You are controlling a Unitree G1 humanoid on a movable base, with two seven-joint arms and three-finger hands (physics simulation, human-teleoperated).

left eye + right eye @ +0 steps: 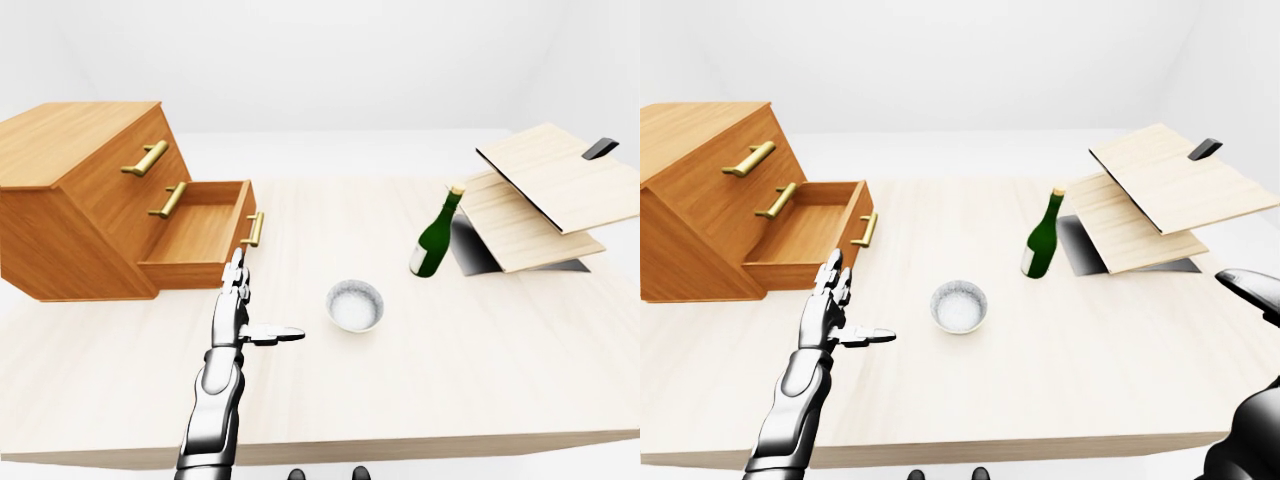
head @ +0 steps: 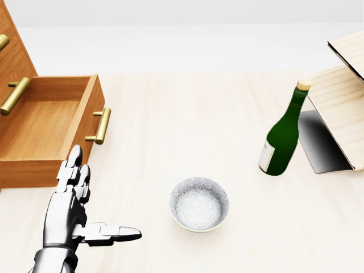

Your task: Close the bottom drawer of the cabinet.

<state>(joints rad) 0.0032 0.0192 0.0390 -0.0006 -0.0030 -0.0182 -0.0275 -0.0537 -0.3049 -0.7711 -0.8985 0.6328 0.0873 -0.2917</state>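
Your left hand (image 2: 71,213) was white and black, built of blocky segments with darker seams at each joint. Its fingers (image 2: 73,165) were chunky and squared, ending in rounded tips, and the thumb was a slimmer segmented bar. The left forearm (image 1: 212,420) was white with black parts. Your right arm (image 1: 1252,440) showed as a white and black hand and forearm at the right-eye view's edge.
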